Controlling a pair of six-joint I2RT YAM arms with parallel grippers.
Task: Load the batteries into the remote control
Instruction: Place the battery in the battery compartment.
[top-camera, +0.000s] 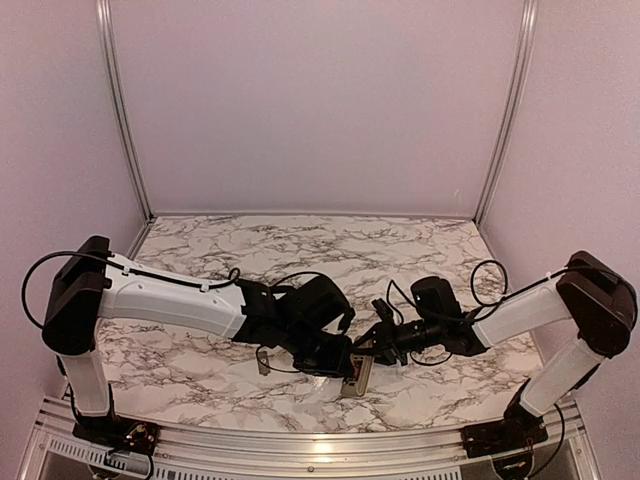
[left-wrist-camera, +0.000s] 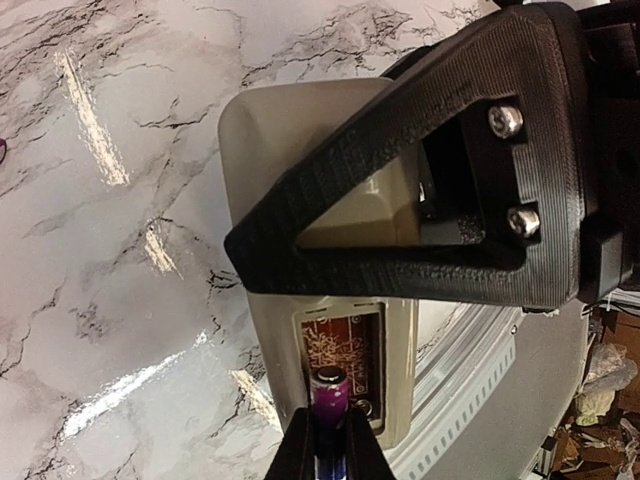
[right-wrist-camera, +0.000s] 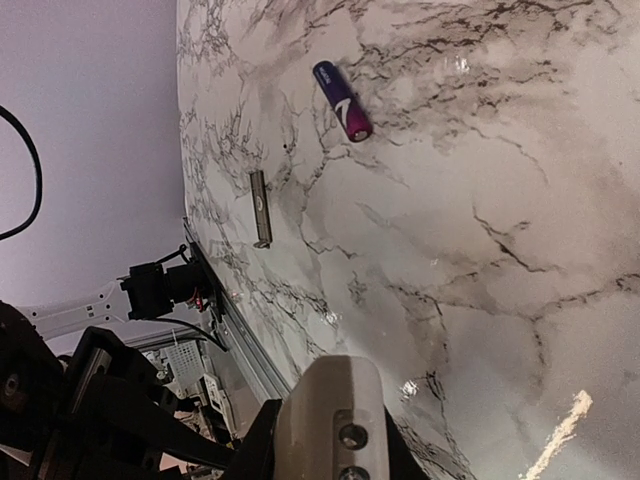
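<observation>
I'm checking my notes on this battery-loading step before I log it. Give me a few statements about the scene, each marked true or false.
1. The left gripper pinches a purple battery at the open recess of the remote control. True.
2. The remote control lies with its buttons facing up. False: its tan-grey back faces up.
3. A second battery lies loose on the table. True.
4. The right gripper hangs empty, away from the remote control. False: its fingers are closed on the remote control.
</observation>
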